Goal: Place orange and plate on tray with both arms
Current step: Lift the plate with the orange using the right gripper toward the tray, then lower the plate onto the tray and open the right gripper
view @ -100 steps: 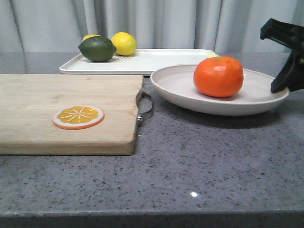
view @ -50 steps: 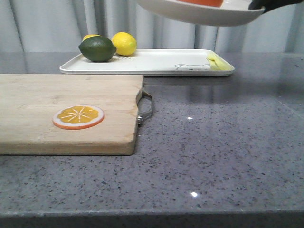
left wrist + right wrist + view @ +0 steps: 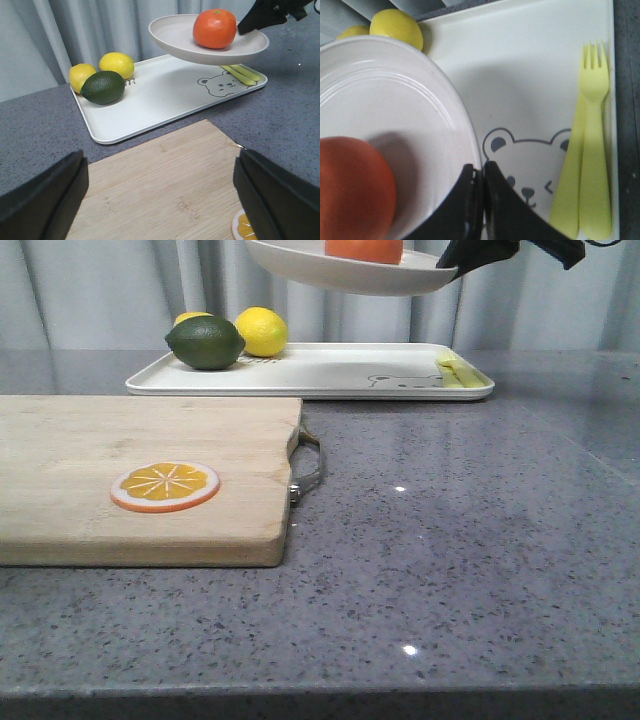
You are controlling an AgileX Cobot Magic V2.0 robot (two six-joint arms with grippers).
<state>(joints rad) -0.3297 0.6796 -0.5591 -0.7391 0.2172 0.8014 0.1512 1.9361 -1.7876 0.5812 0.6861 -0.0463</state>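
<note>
Clamping my right pincer [image 3: 479, 200] on the plate [image 3: 175, 37] rim at three o'clock, I hold the orange [image 3: 215, 28] level above the tray [image 3: 150, 100], left pincer [image 3: 160, 200] apart.

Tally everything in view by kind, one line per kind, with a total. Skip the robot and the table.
Orange: 1
Lemons: 2
Lime: 1
Orange slice: 1
Plate: 1
Tray: 1
Cutting board: 1
Yellow-green cutlery pieces, one clearly a fork: 2
Total: 10
</note>
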